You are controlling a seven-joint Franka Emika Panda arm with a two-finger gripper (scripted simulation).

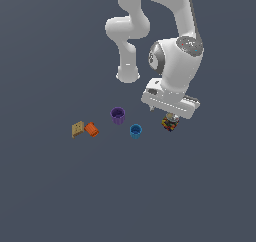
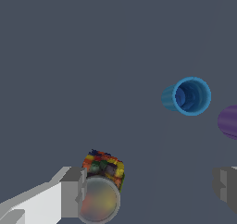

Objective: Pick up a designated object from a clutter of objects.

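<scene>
The designated object, a small jar (image 1: 170,124) with a speckled dark body and a pale lid, sits at the exterior view's right end of the clutter of objects. My gripper (image 1: 171,118) hangs directly over it, the hand hiding most of the fingers there. In the wrist view the jar (image 2: 102,183) sits between the fingers, right against one finger (image 2: 71,190) and far from the other finger (image 2: 226,186). The gripper (image 2: 148,190) is open wide and holds nothing.
A blue cup (image 1: 135,131) (image 2: 187,96) lies close to the jar. Beyond it stand a purple cup (image 1: 118,115) (image 2: 228,121), an orange cylinder (image 1: 91,129) and a tan block (image 1: 77,129). All rest on the dark grey floor.
</scene>
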